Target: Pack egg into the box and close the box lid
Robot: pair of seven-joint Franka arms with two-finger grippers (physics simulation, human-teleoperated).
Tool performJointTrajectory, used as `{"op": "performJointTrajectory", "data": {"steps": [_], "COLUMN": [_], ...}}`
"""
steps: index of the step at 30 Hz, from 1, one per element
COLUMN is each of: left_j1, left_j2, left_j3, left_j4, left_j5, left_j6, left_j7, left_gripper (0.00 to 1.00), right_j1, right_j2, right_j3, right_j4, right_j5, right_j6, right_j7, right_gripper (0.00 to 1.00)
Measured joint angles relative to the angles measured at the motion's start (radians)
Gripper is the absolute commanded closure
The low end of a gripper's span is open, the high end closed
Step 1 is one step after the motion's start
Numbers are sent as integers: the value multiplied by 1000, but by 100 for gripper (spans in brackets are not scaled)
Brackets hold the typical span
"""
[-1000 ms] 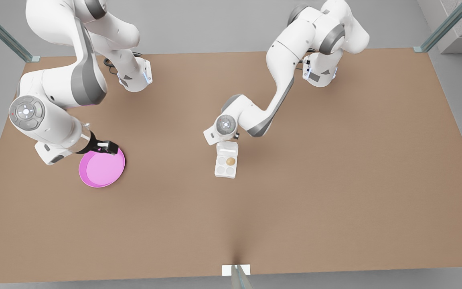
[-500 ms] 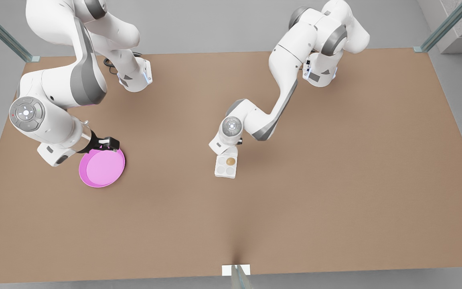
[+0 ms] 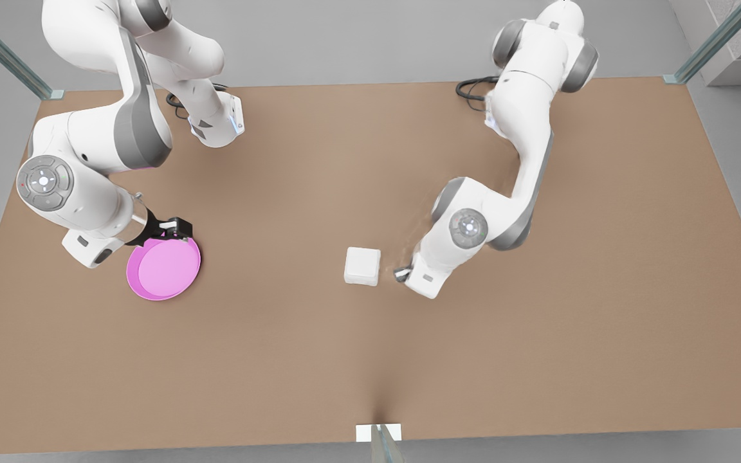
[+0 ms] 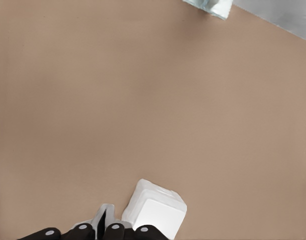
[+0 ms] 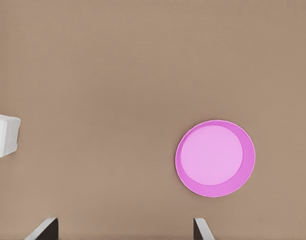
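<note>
Item: box (image 3: 363,265), white, standing near the middle of the desk (image 3: 538,360) with the box lid (image 4: 158,214) down flat over it, so the egg is out of sight. The left gripper (image 3: 401,274), just beside the box on the front view's right, has its 2 fingers pressed together on nothing; the step in hand looks like drawing clear, best done straight away from the box without nudging the lid. The right gripper (image 5: 124,229) waits spread wide over the pink plate (image 3: 163,267) toward the desk's left edge in the front view, well apart from the box.
</note>
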Motion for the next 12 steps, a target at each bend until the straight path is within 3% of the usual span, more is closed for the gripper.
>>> {"op": "performJointTrajectory", "data": {"steps": [1, 3, 5, 8, 12], "left_j1": [165, 299, 311, 258, 231], "left_j2": [-7, -11, -127, -393, -462], "left_j3": [3, 5, 8, 11, 10], "left_j4": [56, 93, 94, -122, -217], "left_j5": [-11, 43, 125, 219, 279], "left_j6": [-81, -197, -308, -407, -455], "left_j7": [18, 89, 168, 289, 423], "left_gripper": [0, 0, 0, 0, 0], "right_j1": [0, -1, -2, -2, -5], "right_j2": [0, 0, 12, 19, 23], "right_j3": [0, 0, 0, 0, 0], "right_j4": [0, -3, -2, -3, -3], "right_j5": [0, 0, 1, -5, -8], "right_j6": [0, 0, -1, -2, -4], "right_j7": [-2, -6, -9, -14, -19], "right_gripper": [0, 0, 0, 0, 0]}}
